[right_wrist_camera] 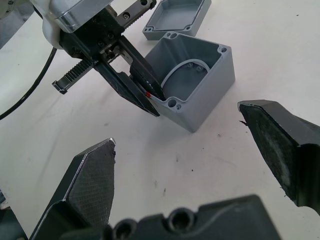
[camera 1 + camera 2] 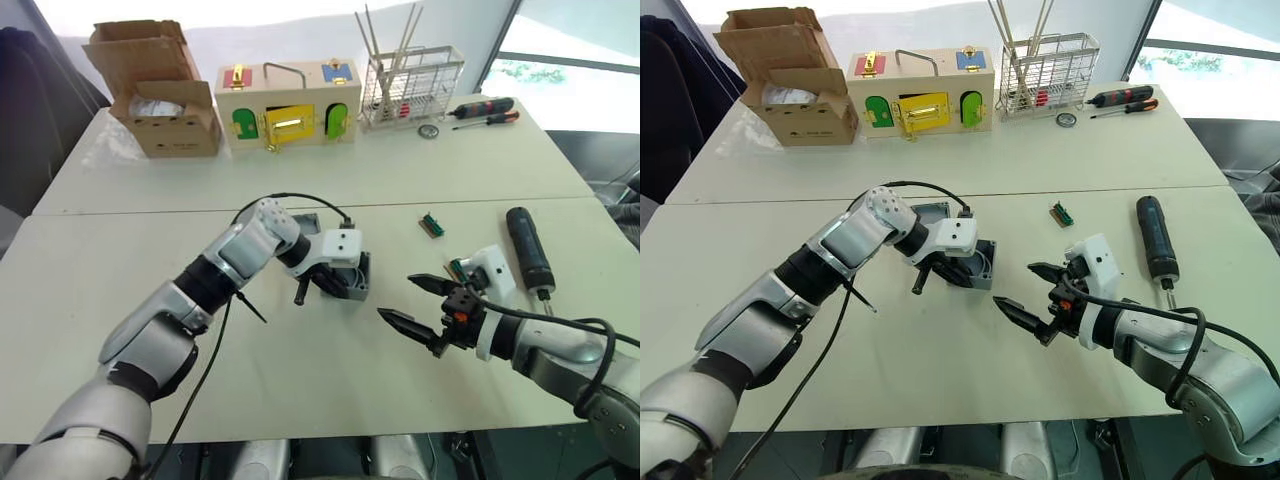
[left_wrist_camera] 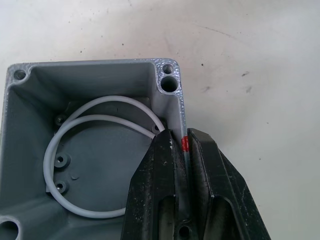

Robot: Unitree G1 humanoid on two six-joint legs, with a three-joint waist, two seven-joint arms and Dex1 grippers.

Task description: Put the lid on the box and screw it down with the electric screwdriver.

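Note:
The grey box [image 1: 195, 85] sits flat near the middle of the table, open side up, with a loop of white wire [image 3: 65, 140] inside. My left gripper [image 3: 180, 135] is shut on one wall of the box, right at its red mark. The grey lid [image 2: 930, 212] lies flat on the table just behind the box, rim up. My right gripper [image 2: 415, 305] hovers open to the right of the box, with nothing between its fingers. The black electric screwdriver [image 2: 527, 248] lies on the table farther right, beyond that gripper.
A small green connector [image 2: 433, 225] lies between the box and the electric screwdriver. Along the far edge stand a cardboard box [image 2: 160, 90], a wooden box with coloured latches [image 2: 285, 105], a wire rack [image 2: 410, 85] and two hand screwdrivers [image 2: 485, 110].

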